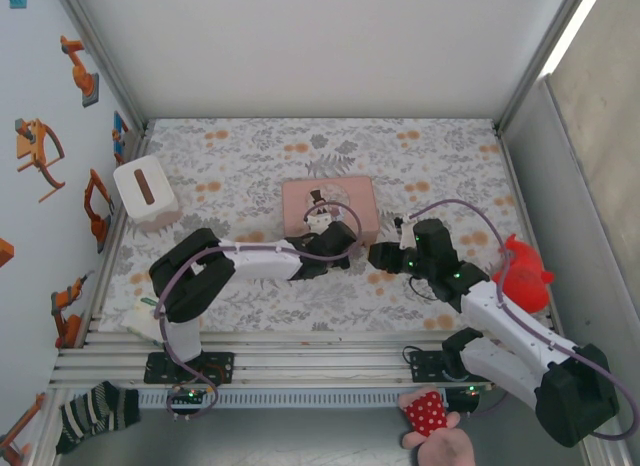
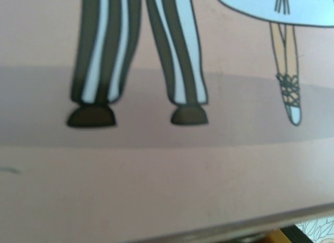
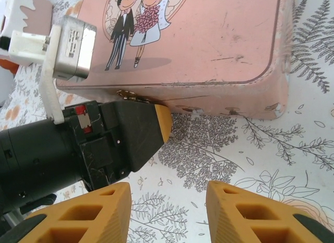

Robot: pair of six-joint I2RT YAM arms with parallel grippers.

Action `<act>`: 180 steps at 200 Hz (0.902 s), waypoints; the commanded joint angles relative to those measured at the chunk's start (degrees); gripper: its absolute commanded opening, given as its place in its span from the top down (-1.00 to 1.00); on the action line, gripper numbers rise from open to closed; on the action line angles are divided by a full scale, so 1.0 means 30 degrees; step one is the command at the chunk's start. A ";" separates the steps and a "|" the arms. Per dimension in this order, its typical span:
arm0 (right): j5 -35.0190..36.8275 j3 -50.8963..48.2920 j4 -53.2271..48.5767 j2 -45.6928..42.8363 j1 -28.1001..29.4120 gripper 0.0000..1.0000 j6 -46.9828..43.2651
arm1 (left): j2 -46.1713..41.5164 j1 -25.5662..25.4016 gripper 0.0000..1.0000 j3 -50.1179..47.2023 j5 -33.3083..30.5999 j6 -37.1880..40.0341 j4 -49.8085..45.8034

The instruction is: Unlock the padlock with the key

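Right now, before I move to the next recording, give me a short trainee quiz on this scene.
1. True or false: the right arm's fingers stand apart with nothing between them.
2. Which stands near the table's left edge? A) white tissue box B) blue mug C) green bowl
3. Fill in: the left arm's fingers are at the near side of the pink ___.
Key: 1 true; 2 A; 3 box.

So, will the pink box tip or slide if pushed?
Probably slide: the box lies low and flat on the cloth. Its scuffed lid and crisp edges suggest a rigid shell.
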 commanded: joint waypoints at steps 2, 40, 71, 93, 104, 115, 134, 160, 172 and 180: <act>-0.1055 -0.0383 -0.0258 0.0101 -0.0165 0.18 0.0207 | -0.1522 -0.0016 0.61 0.1353 0.1242 -0.0398 -0.1991; -0.2807 -0.0937 0.0925 0.0775 -0.0165 0.19 0.0515 | -0.2284 0.0279 0.61 0.1884 0.3622 -0.1024 -0.3323; -0.3991 -0.1675 0.2288 0.1577 -0.0165 0.24 0.0952 | -0.2327 0.0741 0.63 0.2272 0.5535 -0.1122 -0.3514; -0.5028 -0.2379 0.4208 0.2480 -0.0165 0.27 0.1662 | -0.2109 0.1058 0.65 0.2508 0.6752 -0.1218 -0.3536; -0.5390 -0.2694 0.5224 0.2976 -0.0165 0.28 0.1958 | -0.2060 0.1180 0.65 0.2495 0.7172 -0.1365 -0.3356; -0.5676 -0.2998 0.6338 0.3483 -0.0150 0.29 0.2179 | -0.2056 0.1243 0.65 0.2507 0.7470 -0.1407 -0.3199; -0.5915 -0.3348 0.7986 0.4236 -0.0107 0.28 0.2087 | -0.2012 0.1385 0.66 0.2703 0.7954 -0.1411 -0.3196; -0.5888 -0.3624 0.9712 0.4928 -0.0048 0.27 0.1675 | -0.2114 0.1620 0.66 0.2800 0.8891 -0.1759 -0.3146; -0.6026 -0.3660 1.0340 0.5192 0.0007 0.26 0.1444 | -0.2129 0.1711 0.66 0.2797 0.9427 -0.1963 -0.3028; -0.6038 -0.3740 1.0829 0.5348 0.0083 0.26 0.1322 | -0.2101 0.1767 0.66 0.2855 0.9733 -0.2075 -0.3013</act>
